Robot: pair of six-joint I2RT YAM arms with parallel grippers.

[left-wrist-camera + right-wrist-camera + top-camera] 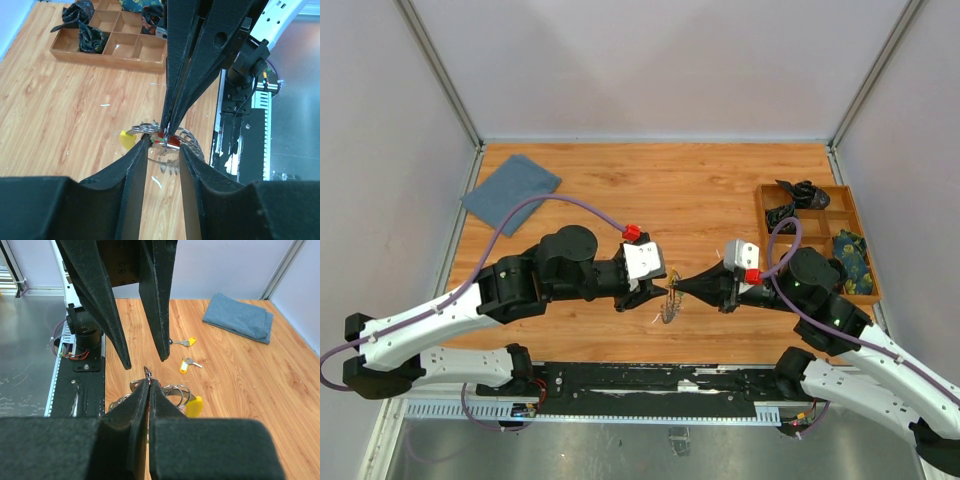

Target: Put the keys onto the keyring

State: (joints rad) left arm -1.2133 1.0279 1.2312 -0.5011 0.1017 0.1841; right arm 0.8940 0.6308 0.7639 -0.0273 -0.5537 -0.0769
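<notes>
Threading step, I'd say: right gripper (149, 384) is clamped on the keyring (176, 390), near-centre of the table. Left gripper (164, 149) straddles it, jaws apart. Next it closes on the keyring.

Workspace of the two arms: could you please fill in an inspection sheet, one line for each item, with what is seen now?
Surface: wooden table, with a few small pale specks.
Job's things: keyring between the two tools, with a yellow tag on it; two loose keys with yellow tags lie apart from it on the wood.
Clutter: blue cloth at the far left; wooden tray at the right, with dark items in some compartments.
Tools: left tool open, close to the keyring; right tool shut on the keyring's wire.
Cables: purple cables run along both arms.
Surroundings: pale walls; black rail with a pale toothed strip and a grey metal surface at the front.
</notes>
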